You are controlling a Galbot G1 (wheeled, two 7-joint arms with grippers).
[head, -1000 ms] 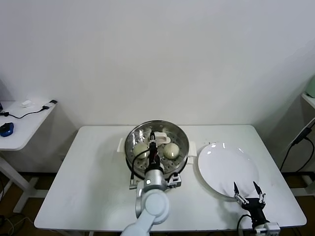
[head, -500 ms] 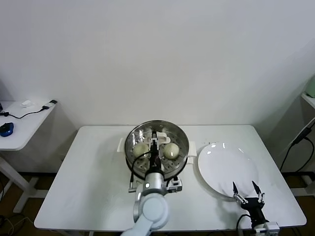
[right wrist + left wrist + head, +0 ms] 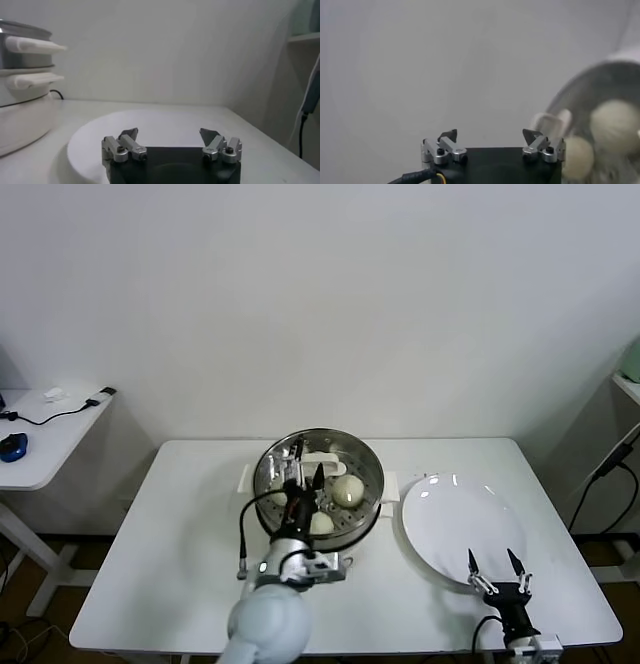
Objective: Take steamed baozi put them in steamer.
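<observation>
The steamer (image 3: 368, 467) stands at the middle back of the white table. Cream-white baozi lie on its tray: one at the right (image 3: 347, 489), one at the front (image 3: 321, 524), and another partly hidden behind my left gripper. My left gripper (image 3: 304, 469) is open and empty, raised over the steamer's left half. In the left wrist view my gripper (image 3: 490, 135) holds nothing, with the steamer (image 3: 580, 82) and two baozi (image 3: 615, 125) beyond it. My right gripper (image 3: 491, 565) is open and empty at the front edge of the white plate; it shows the same in its wrist view (image 3: 169, 134).
The flat white plate (image 3: 455, 519) lies right of the steamer and holds nothing; it also shows in the right wrist view (image 3: 165, 117), with the steamer's base (image 3: 22, 55) at the side. A small side table (image 3: 40, 439) with a blue mouse stands far left.
My left gripper has let go of the steamer lid's handle, risen and shifted left. A baozi at the front of the tray now shows. The right arm has barely moved.
</observation>
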